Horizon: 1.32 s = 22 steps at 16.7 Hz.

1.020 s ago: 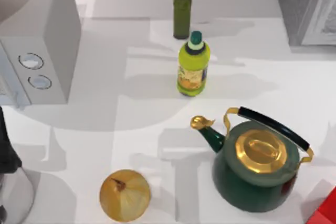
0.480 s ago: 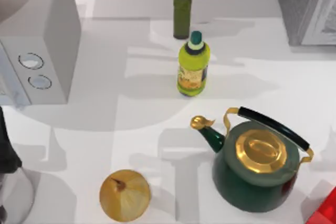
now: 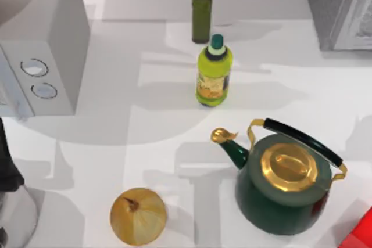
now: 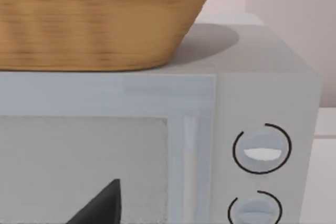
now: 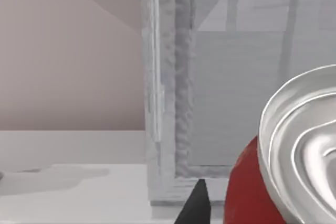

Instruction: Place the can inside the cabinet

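Right gripper: a dark fingertip (image 5: 195, 203) showed in the right wrist view, just beside the can; whether the fingers were closed on the can could not be told.
Can: the can (image 5: 294, 156), red with a silver top rim, lay close to the right wrist camera, facing the cabinet; in the top view a red corner (image 3: 361, 232) sat at the table's lower right edge, just beside the kettle.
Cabinet: the grey cabinet (image 3: 340, 7) stood at the table's upper right corner; in the right wrist view its frame edge (image 5: 168, 87) rose upright with a pale panel behind it.
Left gripper: one dark fingertip (image 4: 100, 205) showed in the left wrist view, in front of the microwave's door; how far the fingers stood apart could not be told.
Microwave: the pale microwave (image 3: 49, 50) sat at the table's left, two round dials (image 4: 261, 149) on its front, a wicker basket (image 4: 100, 19) on top.
Kettle: the green kettle (image 3: 285, 181) with a gold lid stood at lower right.
Bottles: a yellow-green bottle (image 3: 214, 72) stood mid-table, a dark green bottle (image 3: 201, 10) behind it.
Onion: an onion (image 3: 138, 215) lay near the lower edge, well apart from the kettle.
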{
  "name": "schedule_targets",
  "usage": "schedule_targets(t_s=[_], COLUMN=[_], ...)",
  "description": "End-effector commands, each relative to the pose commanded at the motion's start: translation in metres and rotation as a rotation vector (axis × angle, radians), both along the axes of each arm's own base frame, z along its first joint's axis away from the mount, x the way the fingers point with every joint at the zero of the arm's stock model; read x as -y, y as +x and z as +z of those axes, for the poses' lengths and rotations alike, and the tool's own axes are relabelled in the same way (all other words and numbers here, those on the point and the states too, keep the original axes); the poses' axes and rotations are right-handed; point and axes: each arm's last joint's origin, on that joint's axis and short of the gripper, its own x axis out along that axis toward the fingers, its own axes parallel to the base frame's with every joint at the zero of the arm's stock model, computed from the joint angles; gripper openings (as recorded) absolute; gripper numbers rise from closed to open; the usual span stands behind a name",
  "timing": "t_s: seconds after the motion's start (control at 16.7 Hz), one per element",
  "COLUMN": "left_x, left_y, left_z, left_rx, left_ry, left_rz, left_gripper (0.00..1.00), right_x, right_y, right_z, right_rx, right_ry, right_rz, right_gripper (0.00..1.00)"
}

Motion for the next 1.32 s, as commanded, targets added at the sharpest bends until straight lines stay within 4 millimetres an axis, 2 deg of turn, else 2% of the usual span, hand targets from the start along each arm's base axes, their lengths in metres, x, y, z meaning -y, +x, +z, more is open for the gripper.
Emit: schedule_targets(t_s=[0.18, 0.42, 0.66, 0.78, 0.96, 1.32], left_x=[0.000, 0.000, 0.000, 0.000, 0.000, 0.000], left_y=[0.000, 0.000, 0.000, 0.000, 0.000, 0.000], left_z=[0.000, 0.000, 0.000, 0.000, 0.000, 0.000], left_rx=[0.000, 0.000, 0.000, 0.000, 0.000, 0.000], left_ry=[0.000, 0.000, 0.000, 0.000, 0.000, 0.000], left_rz=[0.000, 0.000, 0.000, 0.000, 0.000, 0.000], left_gripper=[1.00, 1.00, 1.00, 1.00, 1.00, 1.00], right_x=[-0.005, -0.015, -0.028, -0.034, -0.041, -0.044], right_y=[0.018, 0.055, 0.097, 0.114, 0.133, 0.140], right_z=[0.065, 0.150, 0.215, 0.237, 0.255, 0.260], right_rx=[-0.003, 0.011, 0.038, 0.050, 0.058, 0.059], right_ry=[-0.003, -0.007, -0.008, -0.006, -0.005, -0.005], right_rz=[0.000, 0.002, 0.002, 0.001, 0.001, 0.002], right_gripper=[0.00, 0.00, 0.00, 0.00, 0.00, 0.00])
